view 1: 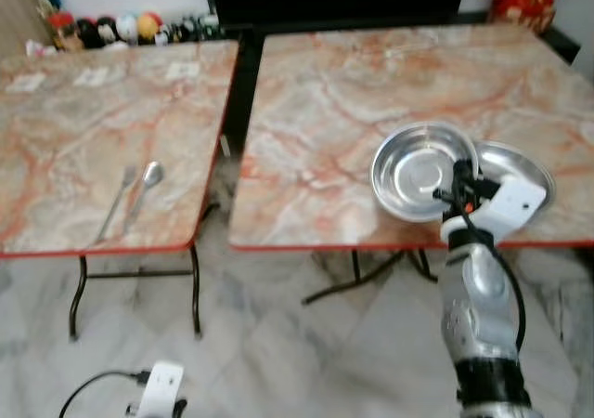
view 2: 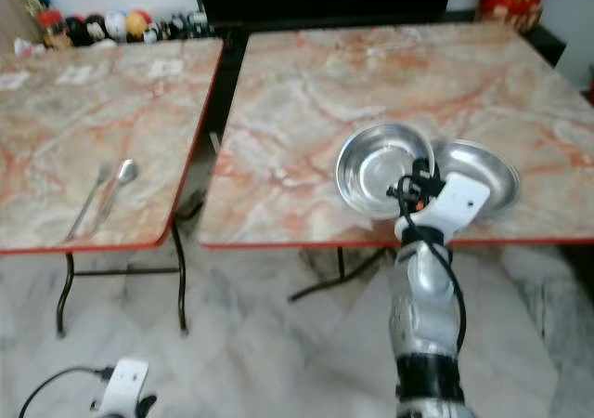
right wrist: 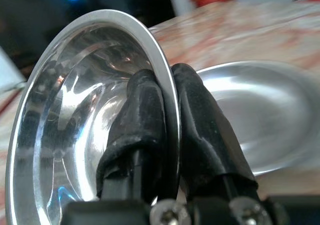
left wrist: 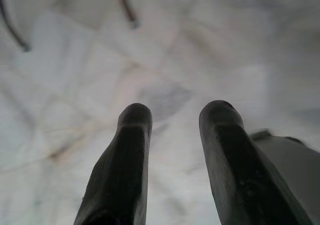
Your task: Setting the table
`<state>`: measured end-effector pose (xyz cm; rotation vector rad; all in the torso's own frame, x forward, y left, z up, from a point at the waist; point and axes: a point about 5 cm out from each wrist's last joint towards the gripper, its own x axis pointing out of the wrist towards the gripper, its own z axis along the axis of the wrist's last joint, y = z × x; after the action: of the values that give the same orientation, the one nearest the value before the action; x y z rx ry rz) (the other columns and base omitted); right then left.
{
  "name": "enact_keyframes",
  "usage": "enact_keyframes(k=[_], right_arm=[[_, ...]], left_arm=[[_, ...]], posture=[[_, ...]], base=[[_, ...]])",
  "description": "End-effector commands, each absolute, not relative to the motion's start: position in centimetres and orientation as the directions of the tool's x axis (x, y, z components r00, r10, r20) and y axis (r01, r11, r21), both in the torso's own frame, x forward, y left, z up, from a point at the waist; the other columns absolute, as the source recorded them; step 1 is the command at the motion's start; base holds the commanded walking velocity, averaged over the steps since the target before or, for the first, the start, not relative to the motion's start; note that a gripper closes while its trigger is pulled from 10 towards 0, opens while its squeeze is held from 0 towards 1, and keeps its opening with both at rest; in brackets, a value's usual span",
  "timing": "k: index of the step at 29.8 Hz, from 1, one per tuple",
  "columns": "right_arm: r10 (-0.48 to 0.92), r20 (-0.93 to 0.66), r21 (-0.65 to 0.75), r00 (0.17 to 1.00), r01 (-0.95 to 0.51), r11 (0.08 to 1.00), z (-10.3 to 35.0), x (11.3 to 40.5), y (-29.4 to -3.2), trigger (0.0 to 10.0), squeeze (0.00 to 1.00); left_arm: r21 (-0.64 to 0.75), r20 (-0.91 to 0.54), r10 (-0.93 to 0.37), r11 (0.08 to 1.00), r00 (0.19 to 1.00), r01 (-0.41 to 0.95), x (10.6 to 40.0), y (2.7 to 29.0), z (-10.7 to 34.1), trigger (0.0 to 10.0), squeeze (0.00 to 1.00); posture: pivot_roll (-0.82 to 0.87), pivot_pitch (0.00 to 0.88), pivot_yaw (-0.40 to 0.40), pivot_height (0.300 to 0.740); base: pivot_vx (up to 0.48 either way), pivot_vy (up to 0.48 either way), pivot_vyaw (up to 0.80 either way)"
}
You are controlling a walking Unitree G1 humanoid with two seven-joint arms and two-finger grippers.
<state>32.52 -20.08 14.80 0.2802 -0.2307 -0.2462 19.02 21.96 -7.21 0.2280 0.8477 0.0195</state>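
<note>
Right gripper [right wrist: 167, 110] pinches the tilted steel bowl [view 1: 422, 170] by its rim: light, rigid, slippery; left gripper [left wrist: 175, 135] hangs open.

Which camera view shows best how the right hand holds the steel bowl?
The right wrist view: the right hand pinches the steel bowl by its rim, one finger inside, one outside. Both eye views show the bowl tilted, the grip small.

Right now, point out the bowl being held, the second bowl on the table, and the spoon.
held steel bowl [view 1: 418, 169]: left eye view, inner bottom.
second steel bowl [view 1: 516, 167]: left eye view, inside surface.
spoon [view 1: 151, 173]: left eye view, its bowl end, on the left table.
</note>
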Motion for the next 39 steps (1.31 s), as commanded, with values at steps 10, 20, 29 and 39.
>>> enact_keyframes(k=[10,20,29,39], right_arm=[[-0.262,0.235,0.319,0.936,0.18,0.93,15.9,32.9,-19.1,10.0,0.0],[-0.28,0.231,0.322,0.932,0.199,0.926,15.9,32.9,-19.2,10.0,0.0],[-0.353,0.232,0.322,0.906,0.271,0.907,16.1,32.8,-20.4,10.0,0.0],[-0.539,0.184,0.393,0.822,0.442,0.807,15.8,31.6,-22.5,10.0,0.0]], left_arm=[[0.215,-0.737,0.119,0.975,0.666,0.064,19.3,22.9,-6.9,10.0,0.0],[0.21,-0.735,0.117,0.976,0.668,0.06,19.2,22.9,-6.9,10.0,0.0],[0.22,-0.731,0.123,0.974,0.671,0.061,19.4,22.9,-6.8,10.0,0.0],[0.222,-0.724,0.124,0.973,0.678,0.059,19.3,22.9,-6.8,10.0,0.0]], posture=[[-0.1,0.045,0.06,0.74],[-0.1,0.059,0.062,0.74],[-0.1,0.065,0.059,0.74],[-0.09,0.072,0.057,0.74]], base=[[0.052,0.0,0.0],[0.315,0.0,0.0],[0.218,0.0,0.0],[0.0,0.0,0.0]])
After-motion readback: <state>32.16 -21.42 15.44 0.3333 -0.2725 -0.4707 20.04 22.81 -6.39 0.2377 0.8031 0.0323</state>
